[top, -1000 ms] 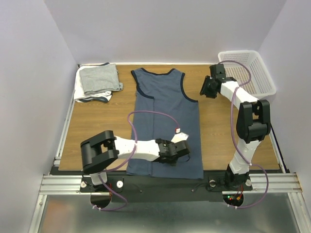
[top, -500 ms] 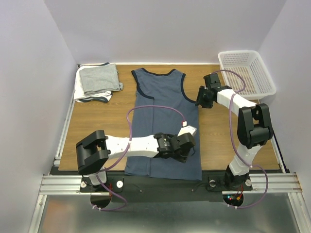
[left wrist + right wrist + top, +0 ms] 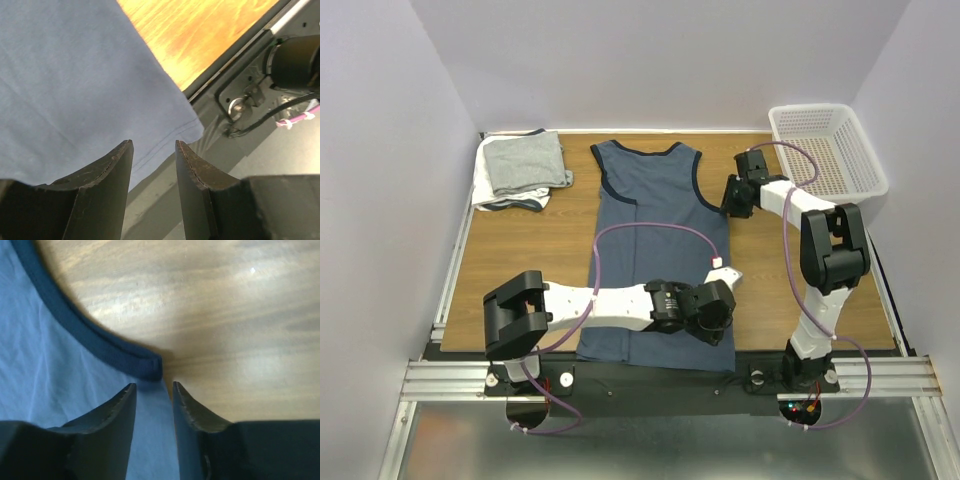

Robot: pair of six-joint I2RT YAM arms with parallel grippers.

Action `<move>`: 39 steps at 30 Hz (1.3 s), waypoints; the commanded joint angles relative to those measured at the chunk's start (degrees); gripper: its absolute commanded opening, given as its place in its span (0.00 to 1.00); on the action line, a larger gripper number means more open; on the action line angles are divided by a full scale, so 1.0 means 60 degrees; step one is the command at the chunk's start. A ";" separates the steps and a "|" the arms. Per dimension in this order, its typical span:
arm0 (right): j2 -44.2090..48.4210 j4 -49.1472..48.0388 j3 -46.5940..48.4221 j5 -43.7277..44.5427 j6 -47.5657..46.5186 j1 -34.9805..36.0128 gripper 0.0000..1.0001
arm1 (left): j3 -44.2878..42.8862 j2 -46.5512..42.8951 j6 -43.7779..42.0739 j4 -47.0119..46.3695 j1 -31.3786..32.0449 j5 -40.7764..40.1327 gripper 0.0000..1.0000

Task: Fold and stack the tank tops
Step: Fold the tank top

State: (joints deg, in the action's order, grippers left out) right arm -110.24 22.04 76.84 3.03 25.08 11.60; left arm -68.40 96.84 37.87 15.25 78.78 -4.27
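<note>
A slate-blue tank top with navy trim lies flat down the middle of the wooden table. My left gripper hovers at its near right hem corner. In the left wrist view the left gripper is open, with the hem edge showing in the gap. My right gripper sits at the right armhole's lower end. Seen from the right wrist, the right gripper is open and straddles the blue cloth just below the navy trim. A folded grey tank top rests on a white one at the back left.
A white perforated basket stands at the back right corner. The black table edge and metal rail run just beyond the hem. Grey walls close in on three sides.
My left arm has swung right along the hem to its right corner, and its jaws have opened. My right gripper has moved slightly left, nearer and down at the armhole.
</note>
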 commanded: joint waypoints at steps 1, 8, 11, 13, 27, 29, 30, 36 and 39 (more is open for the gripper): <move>-0.0347 -0.0524 0.0509 0.0271 -0.0065 -0.0058 0.36 | 0.0033 -0.0231 0.0076 -0.0431 0.0097 0.0185 0.51; -0.0407 -0.0539 0.0568 0.0755 -0.0035 -0.0101 0.17 | -0.0127 0.0148 -0.0129 -0.0710 0.0316 0.0477 0.51; -0.0348 -0.0554 0.0611 0.0814 -0.0020 -0.0145 0.11 | -0.0260 0.0472 -0.0290 -0.0710 0.0448 0.0551 0.51; -0.0304 -0.0539 0.0641 0.0785 -0.0034 -0.0160 0.10 | -0.0377 0.0807 -0.0349 -0.0681 0.0521 0.0609 0.52; -0.0465 -0.0583 0.0700 0.0667 -0.0078 -0.0175 0.07 | -0.1372 0.1965 -0.0920 -0.0578 0.0932 0.0566 0.55; -0.0480 -0.0583 0.0714 0.0638 -0.0079 -0.0175 0.07 | -0.1519 0.2097 -0.0993 -0.0490 0.1005 0.0493 0.56; -0.0480 -0.0583 0.0729 0.0624 -0.0079 -0.0189 0.07 | -0.1636 0.2257 -0.1008 -0.0389 0.1020 0.0463 0.57; -0.0509 -0.0583 0.0802 0.0579 -0.0064 -0.0175 0.06 | -0.2222 0.2742 -0.1052 0.0110 0.1239 -0.0034 0.57; -0.0524 -0.0598 0.0787 0.0565 -0.0064 -0.0175 0.06 | -0.2660 0.3078 -0.1096 0.0460 0.1400 -0.0386 0.57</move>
State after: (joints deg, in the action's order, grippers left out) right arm -113.30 21.28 79.35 5.69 25.23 11.16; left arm -79.55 114.24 32.75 14.96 85.73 -3.18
